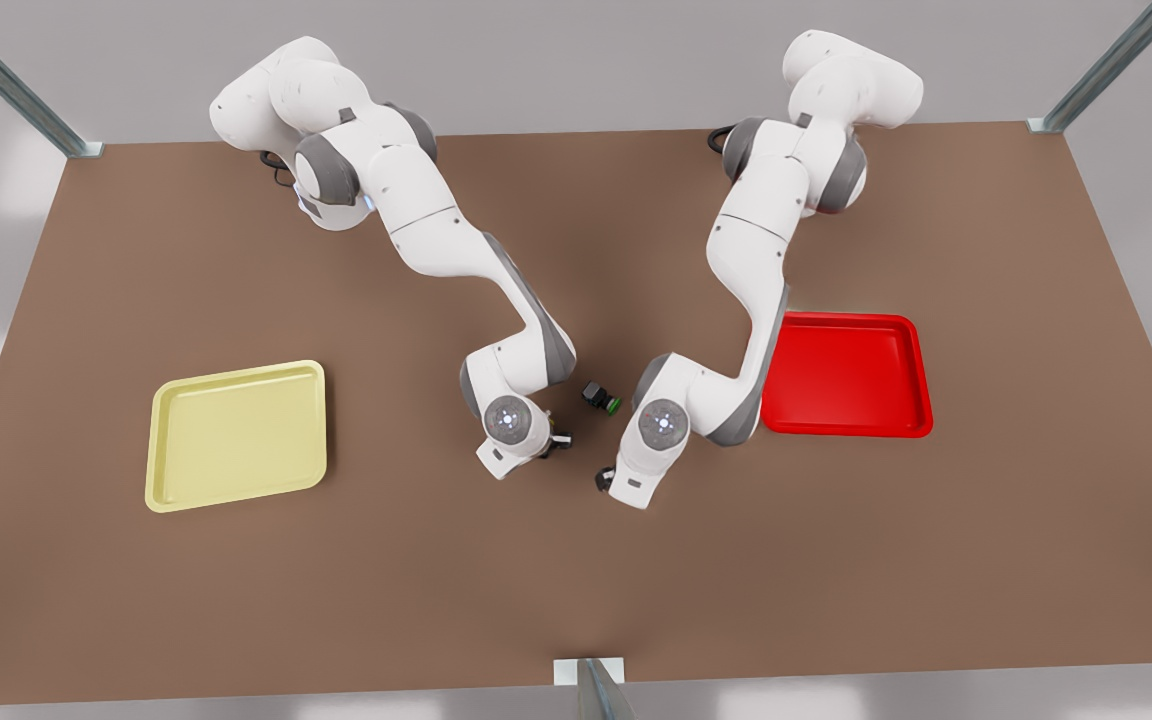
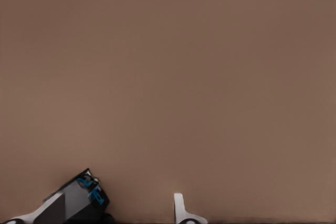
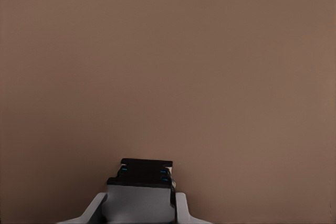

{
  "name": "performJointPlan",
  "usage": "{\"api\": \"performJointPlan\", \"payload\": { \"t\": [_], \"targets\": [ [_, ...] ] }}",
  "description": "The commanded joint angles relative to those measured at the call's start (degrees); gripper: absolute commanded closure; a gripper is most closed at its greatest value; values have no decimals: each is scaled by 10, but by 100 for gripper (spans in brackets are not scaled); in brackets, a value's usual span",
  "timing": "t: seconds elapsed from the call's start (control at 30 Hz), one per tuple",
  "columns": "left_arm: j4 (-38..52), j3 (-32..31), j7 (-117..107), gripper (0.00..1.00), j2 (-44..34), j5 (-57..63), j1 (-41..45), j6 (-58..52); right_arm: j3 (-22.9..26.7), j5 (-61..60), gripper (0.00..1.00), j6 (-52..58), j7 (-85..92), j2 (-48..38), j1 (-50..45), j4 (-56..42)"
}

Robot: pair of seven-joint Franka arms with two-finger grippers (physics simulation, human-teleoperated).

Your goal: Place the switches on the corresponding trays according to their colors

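- The right tool (image 3: pixel 140 195) is pressed together on the gripped switch (image 3: pixel 144 170). One pale finger lies against each side of its dark blocky body, and the body sits upright between them.
- The cap colour of this switch I cannot tell from the right wrist view. In the front view only a small warm-coloured speck shows at this tool.
- In the front view the right tool is the one on the front view's left. It is low over the middle of the brown bench (image 1: pixel 576 600).
- The left tool (image 2: pixel 118 200) is spread. One finger (image 2: pixel 181 208) stands apart with bare bench beside it. The tilted switch (image 2: pixel 81 198) leans at the other finger, its dark body with small blue marks turned at an angle.
- Whether the tilted switch really touches that finger I cannot tell for sure, and its cap is hidden.
- In the front view the left tool is the one on the front view's right, also low over the bench. The two tools are near each other.
- Between the two forearms, a little behind the tools, the green-capped switch (image 1: pixel 601 398) lies on its side on the bench, apart from both tools.
- The pale yellow tray (image 1: pixel 236 435) lies flat on the bench toward the front view's left, well apart from the tools.
- The red tray (image 1: pixel 851 375) lies flat toward the front view's right. The left arm covers part of its near edge.
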State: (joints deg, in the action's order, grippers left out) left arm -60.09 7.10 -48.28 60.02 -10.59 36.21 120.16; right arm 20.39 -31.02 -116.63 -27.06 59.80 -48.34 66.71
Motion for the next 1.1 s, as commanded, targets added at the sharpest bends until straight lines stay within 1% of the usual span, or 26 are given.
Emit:
{"api": "performJointPlan", "payload": {
  "t": [0.0, 0.03, 0.1, 0.23, 0.33, 0.4, 0.43, 0.47, 0.53, 0.7, 0.77, 0.8, 0.83, 0.87, 0.97, 1.0, 1.07],
  "targets": [
    [-4, 0, 0, 0, -3, -12, -1, 0, 0, 0, 45, 0, 0, 0, 0, 0],
    [-35, -1, 0, 0, -14, -14, -1, 1, 0, 0, 45, 1, 0, 0, 1, 0],
    [-66, -1, 4, 0, -39, -15, -5, -1, 0, 0, 45, 1, 0, 0, 0, 0],
    [-68, -1, -2, 0, -42, -19, -4, -1, 0, 0, 45, 1, 2, 0, 0, -1],
    [-97, 2, -4, 0, -43, -47, -1, 22, 1, 1, 45, 1, 3, 0, 0, 0],
    [-106, 34, -35, 0, -45, -91, 18, 31, 1, 1, 46, 1, 3, 0, 0, 0],
    [-108, 34, -92, 0, -53, -100, 24, 31, 1, 1, 47, 1, 3, 0, 0, 0],
    [-108, 35, -118, 0, -54, -102, 29, 31, 1, 1, 49, 1, 3, 0, 0, 0],
    [-108, 38, -187, 0, -54, -102, 39, 31, 1, 1, 49, 2, 3, 0, 1, 0],
    [-116, 56, -182, 0, -56, -99, 40, 22, 1, 1, 49, 4, 3, -8, 4, 0],
    [-137, 65, -180, 0, -64, -99, 36, 22, -2, 17, 49, 6, 5, -47, 19, 10],
    [-152, 69, -173, 0, -76, -99, 35, 23, -4, 31, 48, 13, 10, -76, 36, 39],
    [-158, 69, -172, 0, -76, -99, 34, 24, -4, 36, 48, 13, 42, -110, 54, 82],
    [-163, 69, -172, 0, -76, -99, 34, 24, -5, 69, 48, 12, 92, -147, 81, 135],
    [-163, 69, -172, 0, -74, -101, 37, 29, -7, 137, 48, 8, 314, -266, 213, 292],
    [-163, 69, -172, 0, -73, -102, 39, 30, -7, 158, 48, 5, 383, -289, 266, 327],
    [-161, 69, -173, 0, -73, -102, 42, 30, -7, 200, 48, 4, 467, -316, 335, 360]
  ]
}}
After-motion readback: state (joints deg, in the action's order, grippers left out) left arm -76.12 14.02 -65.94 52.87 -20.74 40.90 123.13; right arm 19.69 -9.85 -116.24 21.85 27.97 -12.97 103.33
